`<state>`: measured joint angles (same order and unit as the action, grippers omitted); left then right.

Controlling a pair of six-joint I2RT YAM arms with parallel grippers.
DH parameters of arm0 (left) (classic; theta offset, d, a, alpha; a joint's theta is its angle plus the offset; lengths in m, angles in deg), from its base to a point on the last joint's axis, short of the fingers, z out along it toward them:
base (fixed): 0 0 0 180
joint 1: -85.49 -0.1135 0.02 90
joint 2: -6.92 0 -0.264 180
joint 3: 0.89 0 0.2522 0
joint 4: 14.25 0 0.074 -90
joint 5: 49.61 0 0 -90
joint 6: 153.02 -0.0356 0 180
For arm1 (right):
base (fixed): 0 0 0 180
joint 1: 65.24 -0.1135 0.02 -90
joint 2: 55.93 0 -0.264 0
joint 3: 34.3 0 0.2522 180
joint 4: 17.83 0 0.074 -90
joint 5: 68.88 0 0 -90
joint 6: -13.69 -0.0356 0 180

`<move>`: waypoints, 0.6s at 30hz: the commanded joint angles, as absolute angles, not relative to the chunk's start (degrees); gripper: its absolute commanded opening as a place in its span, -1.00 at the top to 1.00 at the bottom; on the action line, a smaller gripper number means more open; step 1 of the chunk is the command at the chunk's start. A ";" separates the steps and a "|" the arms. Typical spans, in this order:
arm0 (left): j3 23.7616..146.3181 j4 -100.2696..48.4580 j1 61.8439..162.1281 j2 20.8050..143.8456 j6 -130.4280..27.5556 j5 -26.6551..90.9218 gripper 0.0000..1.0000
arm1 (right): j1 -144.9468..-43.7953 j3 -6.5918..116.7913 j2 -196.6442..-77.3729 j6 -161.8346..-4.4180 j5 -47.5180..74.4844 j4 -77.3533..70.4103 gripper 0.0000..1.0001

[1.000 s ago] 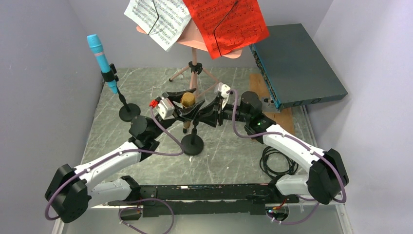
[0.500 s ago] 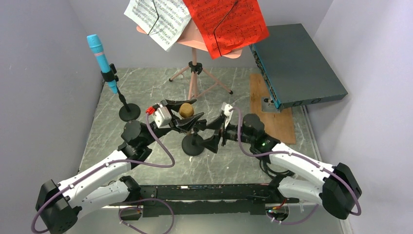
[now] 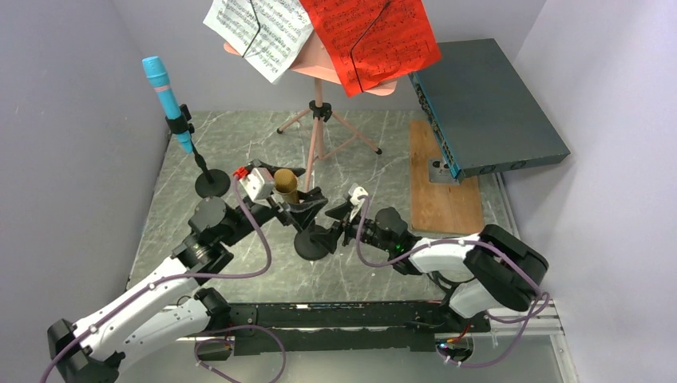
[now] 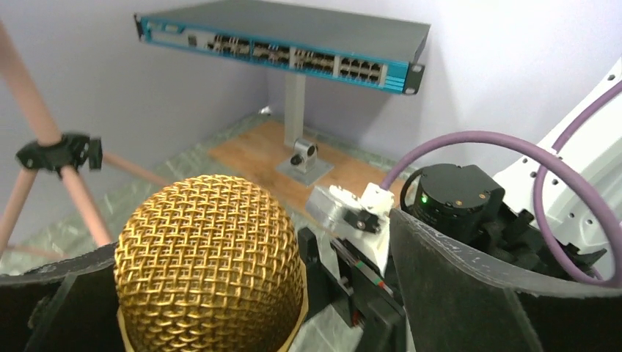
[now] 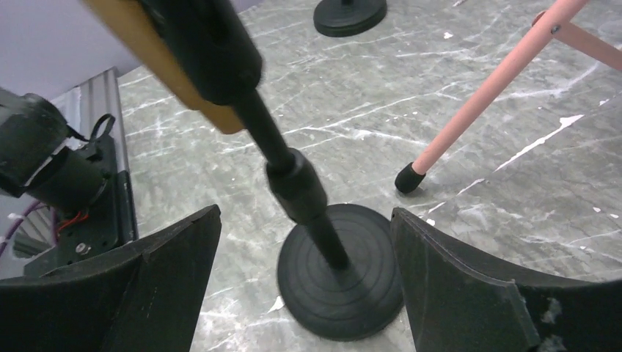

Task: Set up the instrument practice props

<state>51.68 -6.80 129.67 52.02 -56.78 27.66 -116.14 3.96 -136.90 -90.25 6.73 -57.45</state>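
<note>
**Top external view: gold microphone on its pole, both grippers spread**

You have the gold mesh-headed microphone (image 3: 285,185) sitting tilted in the black clip (image 5: 209,55) at the top of the near black round-based pole (image 3: 310,244). It is in the middle of the grey marble table (image 3: 239,136), in front of the pink tripod music desk (image 3: 318,120). The left gripper (image 4: 242,249) stands spread around the mesh head. In the left wrist view one finger is clearly apart from the mesh, so it pinches nothing. The right gripper (image 5: 304,216) is also spread, with one finger at each side of the pole's shaft, touching neither side.

By my judgement the microphone is seated, and the step in hand is to leave without disturbing it. Draw the left gripper back along its own axis with the fingers wide, because a sideways brush on the head may tip the pole. Hold the right fingers beside the shaft, ready to steady it. Mind the pink leg (image 5: 484,95), which ends near the base.
</note>
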 commanded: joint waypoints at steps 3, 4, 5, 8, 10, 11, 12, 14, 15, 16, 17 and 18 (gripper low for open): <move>52.02 -23.85 129.78 47.77 -51.54 32.28 -0.99 | -116.50 7.48 -142.33 -90.42 8.23 -70.03 -0.73; 51.88 -24.41 129.78 47.95 -50.87 32.49 -0.99 | -116.49 7.53 -142.85 -90.60 8.42 -70.47 -0.73; 51.55 -24.77 129.78 48.25 -50.35 32.83 -0.99 | -116.48 7.74 -143.35 -90.66 8.46 -70.47 -0.73; 50.70 -26.31 129.70 48.51 -48.94 35.02 -0.99 | -116.49 9.42 -144.38 -90.59 7.40 -68.65 -0.69; 49.48 -26.36 129.69 47.63 -48.64 36.86 -0.99 | -116.56 10.44 -145.02 -90.47 6.51 -68.07 -0.62; 48.77 -25.72 129.69 47.15 -48.97 37.46 -0.99 | -116.58 10.67 -145.34 -90.40 6.30 -68.05 -0.56; 48.32 -25.04 129.70 46.85 -49.38 37.79 -0.99 | -116.57 10.93 -145.72 -90.39 6.20 -68.05 -0.51; 48.48 -24.47 129.70 47.29 -50.28 38.12 -0.95 | -116.57 11.37 -146.78 -90.50 5.51 -68.34 -0.46; 48.85 -24.38 129.70 47.77 -50.73 38.06 -0.92 | -116.57 11.71 -147.19 -90.66 5.15 -68.40 -0.46; 49.27 -24.66 129.67 48.51 -51.23 37.85 -0.87 | -116.57 11.98 -147.85 -90.83 5.16 -68.36 -0.46; 49.79 -25.22 129.68 49.35 -51.60 37.74 -0.85 | -116.57 12.18 -148.31 -91.16 5.57 -68.36 -0.48; 50.42 -26.18 129.65 50.18 -51.75 38.08 -0.86 | -116.57 12.23 -148.59 -91.38 6.02 -68.52 -0.51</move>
